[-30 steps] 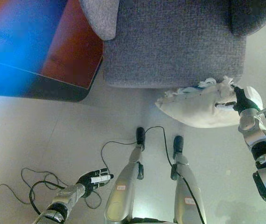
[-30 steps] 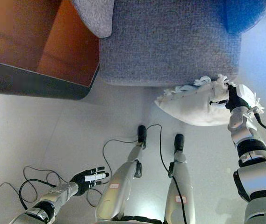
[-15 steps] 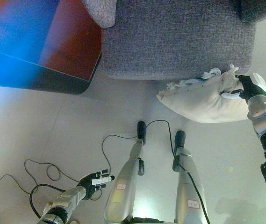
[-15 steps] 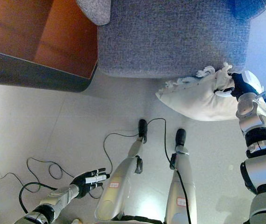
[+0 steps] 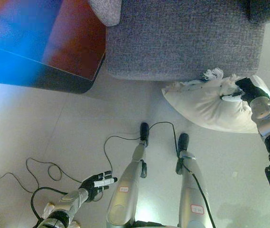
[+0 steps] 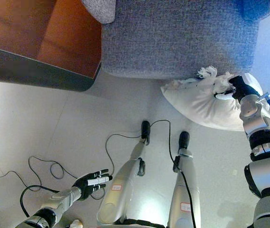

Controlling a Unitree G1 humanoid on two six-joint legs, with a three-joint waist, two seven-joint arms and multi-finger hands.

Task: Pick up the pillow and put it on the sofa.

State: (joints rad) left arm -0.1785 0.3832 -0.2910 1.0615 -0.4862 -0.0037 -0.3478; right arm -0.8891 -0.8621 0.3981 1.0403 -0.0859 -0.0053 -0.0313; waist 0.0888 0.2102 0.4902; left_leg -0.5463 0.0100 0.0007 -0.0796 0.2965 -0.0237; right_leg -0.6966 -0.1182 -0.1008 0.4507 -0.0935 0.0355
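A white pillow [image 5: 206, 105] with a fringed edge rests on the floor in front of the grey sofa [image 5: 182, 38], close to its right front corner. My right hand [image 5: 245, 90] is shut on the pillow's right end; it shows in the right eye view too [image 6: 237, 87]. My left hand [image 5: 97, 183] is open and empty, low at the lower left over the floor.
A dark-rimmed, reddish-brown table [image 5: 73, 52] stands to the left of the sofa. A grey armrest is at the sofa's left end. Pale floor [image 5: 54, 137] spreads before the sofa.
My right hand has shifted the pillow slightly right and down along the sofa's front. The view has shifted a little. The left hand stays idle.
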